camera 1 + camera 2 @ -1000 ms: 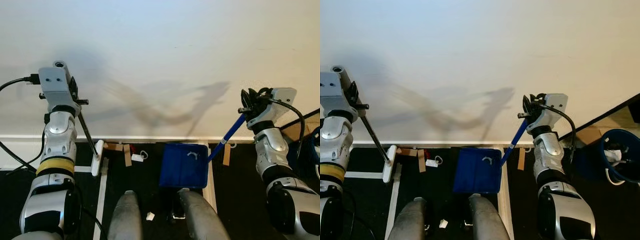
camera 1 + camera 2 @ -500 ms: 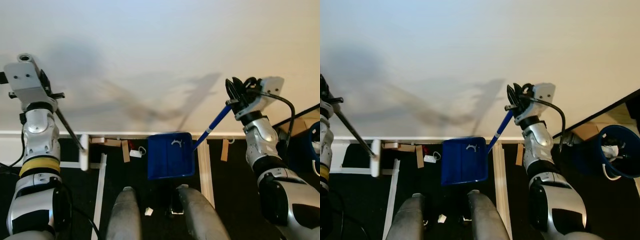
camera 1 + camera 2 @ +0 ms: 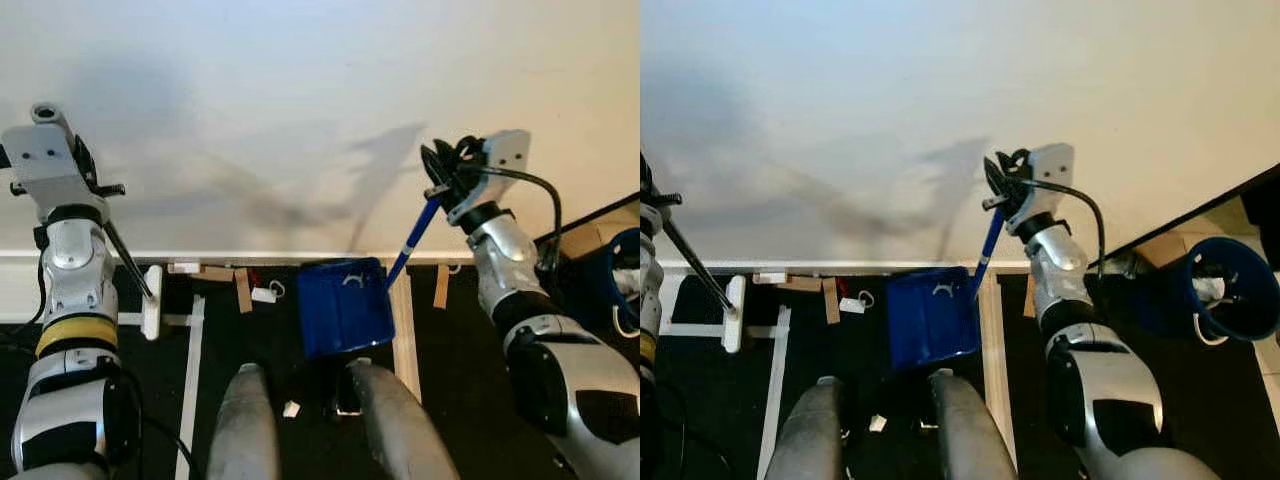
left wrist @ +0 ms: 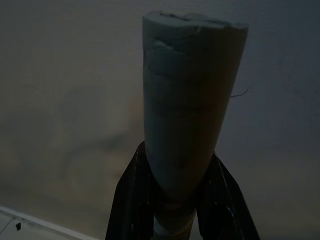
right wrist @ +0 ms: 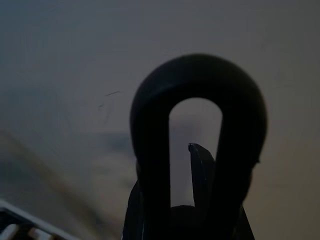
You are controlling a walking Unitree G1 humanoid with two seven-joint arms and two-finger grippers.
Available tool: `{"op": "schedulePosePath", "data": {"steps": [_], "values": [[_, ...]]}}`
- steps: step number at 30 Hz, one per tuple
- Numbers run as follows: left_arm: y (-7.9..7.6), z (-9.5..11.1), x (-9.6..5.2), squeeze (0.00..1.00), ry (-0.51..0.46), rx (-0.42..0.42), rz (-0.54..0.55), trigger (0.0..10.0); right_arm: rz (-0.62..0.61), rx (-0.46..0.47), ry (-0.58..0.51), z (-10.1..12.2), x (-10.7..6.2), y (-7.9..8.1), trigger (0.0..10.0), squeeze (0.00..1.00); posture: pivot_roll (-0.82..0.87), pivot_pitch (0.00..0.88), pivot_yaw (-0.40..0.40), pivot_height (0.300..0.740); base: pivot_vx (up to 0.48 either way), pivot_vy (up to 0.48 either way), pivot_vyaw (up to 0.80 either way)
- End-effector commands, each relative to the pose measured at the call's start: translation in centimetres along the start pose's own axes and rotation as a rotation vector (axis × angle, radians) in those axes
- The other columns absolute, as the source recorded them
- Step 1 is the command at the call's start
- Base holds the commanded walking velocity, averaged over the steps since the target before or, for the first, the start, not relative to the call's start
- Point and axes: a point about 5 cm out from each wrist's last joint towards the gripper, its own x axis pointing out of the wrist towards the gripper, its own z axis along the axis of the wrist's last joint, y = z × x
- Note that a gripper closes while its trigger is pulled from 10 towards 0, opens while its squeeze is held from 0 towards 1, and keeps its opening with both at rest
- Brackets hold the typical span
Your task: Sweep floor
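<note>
My left gripper [image 3: 92, 192] is raised at the left, shut on the black rod of a broom [image 3: 126, 264]. The broom's white head [image 3: 152, 316] rests on the dark floor beside the baseboard. The left wrist view has the broom's grey handle end [image 4: 189, 110] clamped between the black fingers [image 4: 127, 200]. My right gripper [image 3: 446, 182] is shut on the blue handle [image 3: 411, 245] of a blue dustpan [image 3: 343, 305], which sits tilted on the floor ahead of my legs. Tan scraps [image 3: 241, 290], a white bit [image 3: 263, 294] and a red bit lie between broom and dustpan.
A white wall with a baseboard [image 3: 300, 257] stands close ahead. White tape lines [image 3: 189, 380] cross the black floor. A tan strip [image 3: 441, 286] lies right of the dustpan, a white scrap [image 3: 291, 408] between my legs [image 3: 243, 425]. A blue bucket [image 3: 1230, 300] stands at the far right.
The right gripper has swung left, making the handle steeper and tilting the dustpan leftward. The broom head has slid left, away from the scraps. The camera has shifted slightly.
</note>
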Motion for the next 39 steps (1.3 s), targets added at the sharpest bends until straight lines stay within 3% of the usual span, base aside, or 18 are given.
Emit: {"op": "schedulePosePath", "data": {"steps": [1,7,12,16,24,26,31,35,39], "values": [[-0.8,-0.2,-0.3,0.00,-0.004,-0.013,-0.037,10.0,-0.011,0.002,-0.016,-0.2,-0.5,-0.2,10.0,0.00,0.06,0.336,-0.145,0.740,0.000,0.000,0.00],[-2.9,0.0,-0.6,0.00,-0.020,-0.077,-0.105,10.0,-0.005,0.040,-0.054,-0.6,-0.7,1.1,10.0,0.00,0.07,0.365,-0.125,0.740,0.000,0.000,0.00],[-3.9,-0.3,-0.8,0.00,-0.010,-0.079,-0.133,10.0,0.029,-0.032,-0.048,-1.3,-1.3,2.2,10.0,0.00,0.06,0.380,-0.115,0.740,0.000,0.000,0.00],[-4.7,-0.2,-0.9,0.00,-0.016,-0.085,-0.157,10.0,0.001,-0.065,-0.079,-1.2,-1.7,2.2,10.0,0.00,0.07,0.382,-0.095,0.740,0.000,0.000,0.00],[-5.6,-0.1,-0.6,0.00,-0.010,-0.089,-0.200,10.0,-0.002,-0.165,-0.165,0.0,-0.8,3.6,10.0,0.00,0.05,0.391,-0.051,0.740,0.000,0.000,0.00],[-6.1,0.2,-0.4,0.00,-0.016,-0.097,-0.211,10.0,-0.033,-0.223,-0.207,1.1,-0.4,3.2,10.0,0.00,0.05,0.382,-0.045,0.740,0.000,0.000,0.00],[-6.6,0.7,-0.1,0.00,-0.031,-0.104,-0.222,10.0,-0.074,-0.258,-0.232,1.9,-0.2,2.1,10.0,0.00,0.06,0.374,-0.045,0.740,0.000,0.000,0.00],[-6.1,0.9,0.3,0.00,-0.033,-0.103,-0.214,10.0,-0.136,-0.309,-0.250,3.0,-0.2,0.3,10.0,0.00,0.05,0.363,-0.043,0.740,0.000,0.000,0.00],[-6.0,0.8,0.4,0.00,-0.030,-0.101,-0.211,10.0,-0.156,-0.342,-0.233,3.0,-0.4,-0.3,10.0,0.00,0.05,0.355,-0.044,0.740,0.000,0.000,0.00]]}}
